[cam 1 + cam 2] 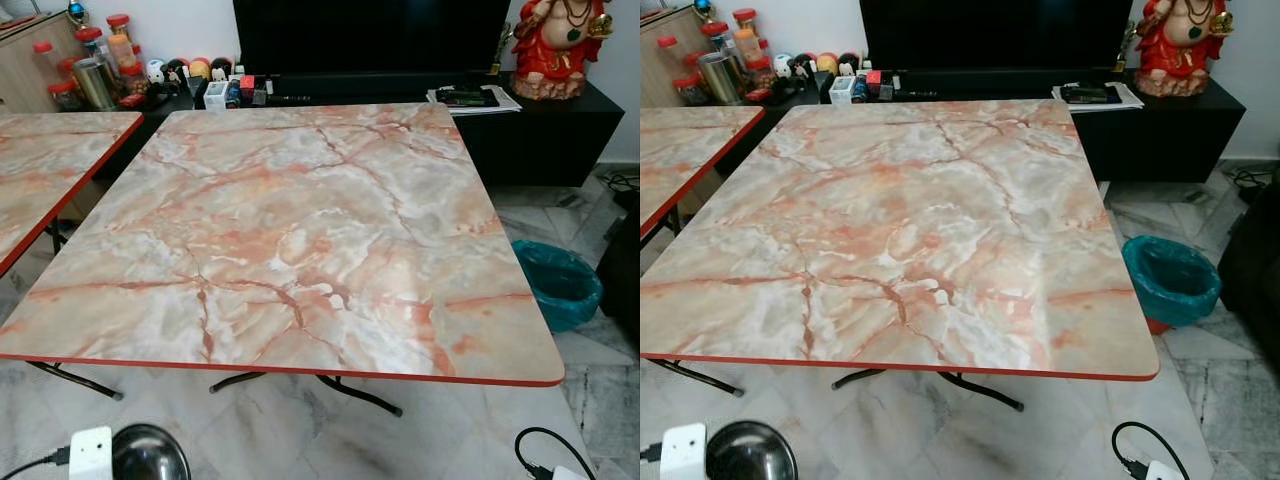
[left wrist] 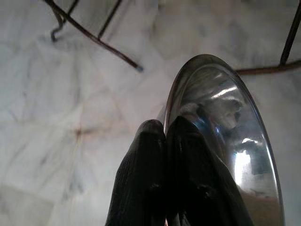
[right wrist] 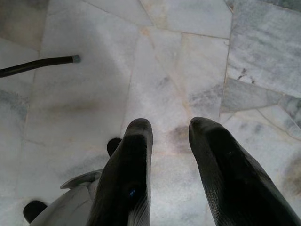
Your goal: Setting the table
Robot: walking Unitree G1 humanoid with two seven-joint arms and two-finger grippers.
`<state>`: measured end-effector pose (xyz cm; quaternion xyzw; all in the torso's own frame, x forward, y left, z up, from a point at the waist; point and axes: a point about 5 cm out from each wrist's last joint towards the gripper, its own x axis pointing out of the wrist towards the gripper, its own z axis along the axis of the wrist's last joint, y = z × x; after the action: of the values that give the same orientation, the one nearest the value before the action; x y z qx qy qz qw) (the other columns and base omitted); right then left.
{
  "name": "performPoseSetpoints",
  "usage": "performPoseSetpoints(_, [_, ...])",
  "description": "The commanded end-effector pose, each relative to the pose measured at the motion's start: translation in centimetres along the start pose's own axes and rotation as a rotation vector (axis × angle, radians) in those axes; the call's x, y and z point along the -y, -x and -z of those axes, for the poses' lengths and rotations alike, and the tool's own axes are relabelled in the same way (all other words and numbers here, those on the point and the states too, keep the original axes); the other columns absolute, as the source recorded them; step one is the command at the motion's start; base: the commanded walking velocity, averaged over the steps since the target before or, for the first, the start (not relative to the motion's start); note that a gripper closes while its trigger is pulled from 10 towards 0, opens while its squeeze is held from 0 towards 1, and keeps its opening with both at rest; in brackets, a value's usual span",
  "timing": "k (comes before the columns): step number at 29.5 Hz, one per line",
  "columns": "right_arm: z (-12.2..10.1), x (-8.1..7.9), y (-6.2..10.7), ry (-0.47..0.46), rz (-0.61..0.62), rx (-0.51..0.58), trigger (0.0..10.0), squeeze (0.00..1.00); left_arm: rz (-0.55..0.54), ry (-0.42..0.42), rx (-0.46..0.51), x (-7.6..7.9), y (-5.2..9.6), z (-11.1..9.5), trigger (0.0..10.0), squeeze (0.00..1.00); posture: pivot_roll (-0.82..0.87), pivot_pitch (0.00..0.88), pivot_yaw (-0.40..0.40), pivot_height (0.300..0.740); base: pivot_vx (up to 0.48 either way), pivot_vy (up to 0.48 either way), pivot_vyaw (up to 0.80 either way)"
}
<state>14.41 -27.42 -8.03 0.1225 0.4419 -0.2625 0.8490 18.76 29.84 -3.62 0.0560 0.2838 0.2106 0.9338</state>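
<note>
Steel plate (image 2: 221, 141) sits pinched by its rim in your left gripper (image 2: 164, 129), low before the near edge of the marble table (image 1: 300, 230), above the floor (image 3: 178, 56). Your right gripper (image 3: 169, 129) hangs over the tiles with its fingers spread, holding nothing.

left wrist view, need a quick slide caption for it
Left hand, fingers shut on the rim of a steel plate, held low over the marble floor near the table legs.
</note>
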Motion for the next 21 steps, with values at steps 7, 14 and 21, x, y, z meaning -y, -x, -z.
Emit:
performPoseSetpoints(7, [0.3, 0.2, 0.1, 0.012, -0.004, -0.012, 10.0, 0.0, 0.015, 0.037, 0.142, -0.4, 2.1, -0.9, 10.0, 0.0, 0.02, 0.076, 0.071, 0.74, 0.0, 0.0, 0.0])
performPoseSetpoints(14, [0.4, 0.3, 0.1, 0.017, -0.002, -0.014, 10.0, 0.0, 0.025, 0.032, 0.214, -0.8, 5.1, -2.0, 10.0, 0.0, 0.03, 0.069, 0.071, 0.74, 0.0, 0.0, 0.0])
performPoseSetpoints(21, [0.3, 0.4, 0.1, 0.025, -0.003, -0.014, 10.0, 0.0, 0.017, 0.028, 0.369, -1.4, 8.2, -5.5, 10.0, 0.0, 0.05, 0.07, 0.061, 0.74, 0.0, 0.0, 0.0])
